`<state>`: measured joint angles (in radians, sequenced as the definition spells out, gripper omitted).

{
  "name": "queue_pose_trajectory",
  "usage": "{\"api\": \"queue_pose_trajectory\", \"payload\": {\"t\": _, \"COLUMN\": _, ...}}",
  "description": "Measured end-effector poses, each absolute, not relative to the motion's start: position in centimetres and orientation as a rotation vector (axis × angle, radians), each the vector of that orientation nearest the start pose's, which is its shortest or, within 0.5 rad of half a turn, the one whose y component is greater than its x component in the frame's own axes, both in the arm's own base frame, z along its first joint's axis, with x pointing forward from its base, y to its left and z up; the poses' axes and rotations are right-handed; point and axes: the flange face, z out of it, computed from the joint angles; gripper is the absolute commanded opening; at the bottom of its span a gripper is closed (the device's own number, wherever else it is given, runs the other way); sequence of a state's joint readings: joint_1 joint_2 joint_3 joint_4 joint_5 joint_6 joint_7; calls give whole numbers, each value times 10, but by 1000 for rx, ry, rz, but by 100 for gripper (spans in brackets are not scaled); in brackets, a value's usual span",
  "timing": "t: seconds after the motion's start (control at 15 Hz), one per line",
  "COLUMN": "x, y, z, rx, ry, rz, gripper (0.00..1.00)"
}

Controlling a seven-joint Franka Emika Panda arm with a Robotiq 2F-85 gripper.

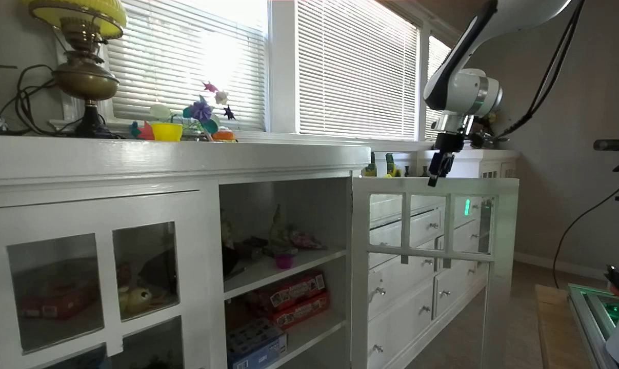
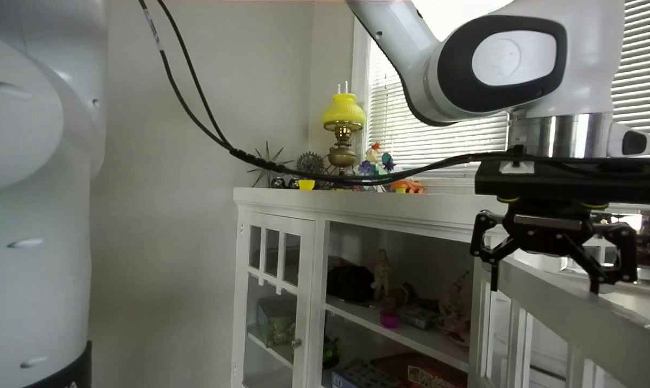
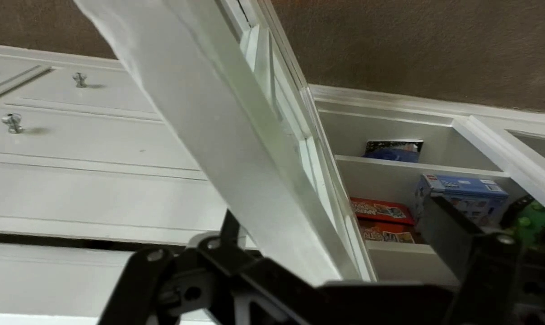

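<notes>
Standing open at four o'clock in an exterior view, the glossy white cabinet door (image 1: 425,252) has three small panes (image 1: 427,223) above a large one (its top edge (image 3: 227,144) looks unevenly painted). The gripper (image 2: 544,291) hangs over that edge, fingers (image 3: 448,230) spread wide to seven and four o'clock in the wrist view.

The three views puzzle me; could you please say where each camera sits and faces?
An exterior view: beside the jointed white robot, facing the long white cabinet; arm and black metal pincer.
An exterior view: before the cabinet, facing its front obliquely, white slatted blinds above; arm and pincer, smaller.
Wrist view: on the arm, facing down past pincer fingers, open white glazed door below.
Both exterior views share the yellow-shaded lamp.
</notes>
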<state>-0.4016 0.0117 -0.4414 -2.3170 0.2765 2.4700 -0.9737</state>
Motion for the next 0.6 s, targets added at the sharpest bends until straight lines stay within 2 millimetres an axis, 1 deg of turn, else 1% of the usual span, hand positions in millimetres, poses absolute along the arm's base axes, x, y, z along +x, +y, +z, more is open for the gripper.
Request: {"api": "queue_pose_trajectory", "payload": {"t": 0.6, "x": 368, "y": -360, "z": 359, "rx": -3060, "ry": 69, "rz": -341, "gripper": 100}}
